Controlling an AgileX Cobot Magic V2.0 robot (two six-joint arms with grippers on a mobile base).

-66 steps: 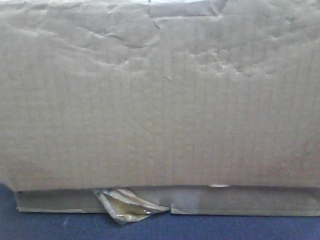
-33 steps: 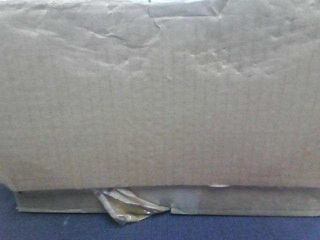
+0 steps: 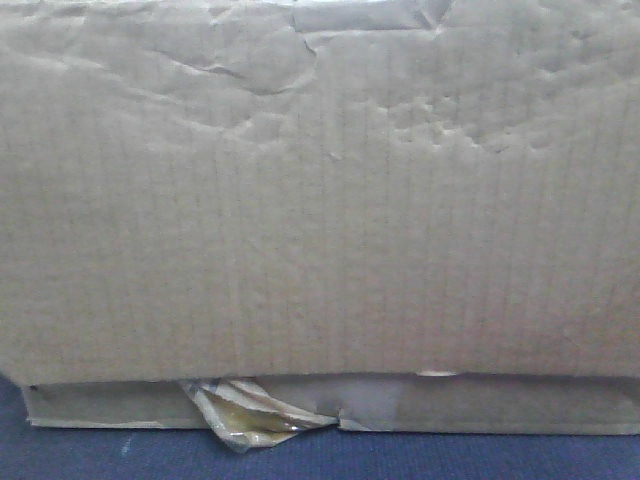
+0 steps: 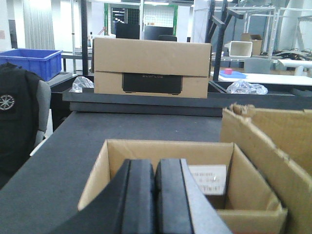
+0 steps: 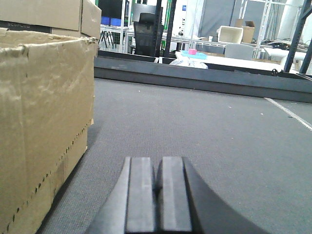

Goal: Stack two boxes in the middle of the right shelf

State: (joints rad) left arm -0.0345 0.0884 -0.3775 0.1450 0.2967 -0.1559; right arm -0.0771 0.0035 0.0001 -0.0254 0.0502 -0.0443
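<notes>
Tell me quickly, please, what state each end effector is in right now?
Left end effector: closed, holding nothing.
Right end effector: closed, holding nothing.

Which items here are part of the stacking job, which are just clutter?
Job: tall creased cardboard box; flat box with peeling tape.
Clutter: blue bin; closed box with dark label; black jacket; plastic bag.

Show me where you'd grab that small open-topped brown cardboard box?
Probably a thin upright wall, at its top rim, coming straight down: the small open-topped brown cardboard box stands open, so one finger fits inside, one outside. The shut left gripper would need to open first.
</notes>
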